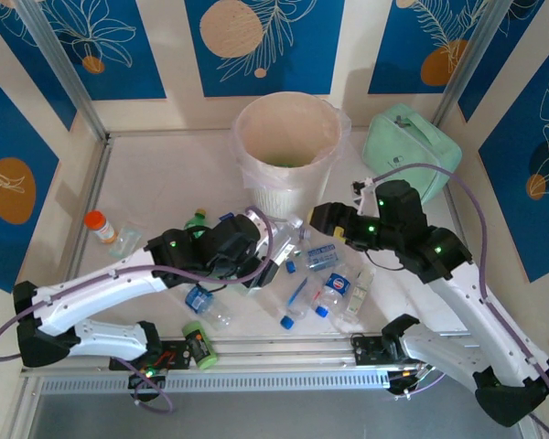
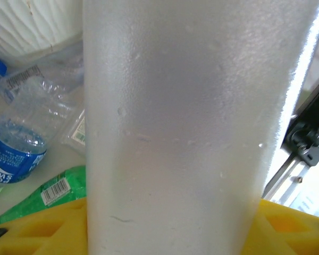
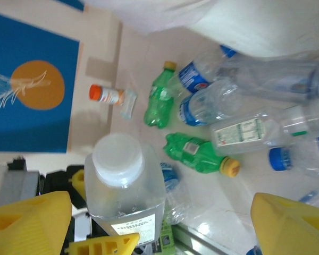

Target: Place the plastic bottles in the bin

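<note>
left end effector [image 2: 159, 236] pinching white-capped bottle [image 3: 125, 194] | right end effector [image 3: 159, 226] spread, near it

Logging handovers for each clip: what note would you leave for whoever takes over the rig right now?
Left hand: shut on a frosted white-capped bottle, in front of the bin.
Right hand: open, empty, over the loose bottles.
Done: the bin holds something green; most bottles lie on the table between the arms.
To do: bin the held bottle, then the rest.
</note>
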You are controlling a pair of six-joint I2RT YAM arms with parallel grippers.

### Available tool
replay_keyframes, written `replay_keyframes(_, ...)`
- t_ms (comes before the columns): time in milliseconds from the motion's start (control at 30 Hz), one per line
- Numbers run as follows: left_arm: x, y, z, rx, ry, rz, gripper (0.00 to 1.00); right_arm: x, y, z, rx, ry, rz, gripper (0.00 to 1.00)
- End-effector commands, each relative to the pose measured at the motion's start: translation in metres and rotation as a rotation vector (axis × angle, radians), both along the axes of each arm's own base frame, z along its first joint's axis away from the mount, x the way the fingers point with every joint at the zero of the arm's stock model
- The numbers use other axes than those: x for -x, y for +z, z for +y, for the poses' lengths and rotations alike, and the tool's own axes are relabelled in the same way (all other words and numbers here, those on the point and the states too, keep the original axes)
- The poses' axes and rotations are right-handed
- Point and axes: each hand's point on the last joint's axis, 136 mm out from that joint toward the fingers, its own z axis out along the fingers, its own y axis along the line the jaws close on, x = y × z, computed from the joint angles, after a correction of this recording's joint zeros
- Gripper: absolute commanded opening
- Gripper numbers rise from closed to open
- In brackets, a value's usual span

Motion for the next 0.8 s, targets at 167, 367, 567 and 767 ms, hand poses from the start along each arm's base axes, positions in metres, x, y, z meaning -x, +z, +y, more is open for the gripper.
replay_keyframes(167, -0.002, 0.037, -0.014, 0.175, 0.0, 0.001, 0.59, 0.008, 0.016, 0.044, 0.013, 0.135, -0.08, 0.88)
replay_keyframes(367, 0.001, 0.046, -0.019, 0.216, -0.027, 0.003, 0.59, 0.004, 0.017, 0.053, 0.035, 0.147, -0.086, 0.85)
replay_keyframes(567, -0.003, 0.053, -0.02, 0.258, -0.019, 0.009, 0.59, 0.001, 0.015, 0.055, 0.041, 0.15, -0.088, 0.75)
replay_keyframes(767, -0.006, 0.054, -0.024, 0.288, -0.021, 0.032, 0.6, 0.001, 0.018, 0.054, 0.047, 0.148, -0.094, 0.6)
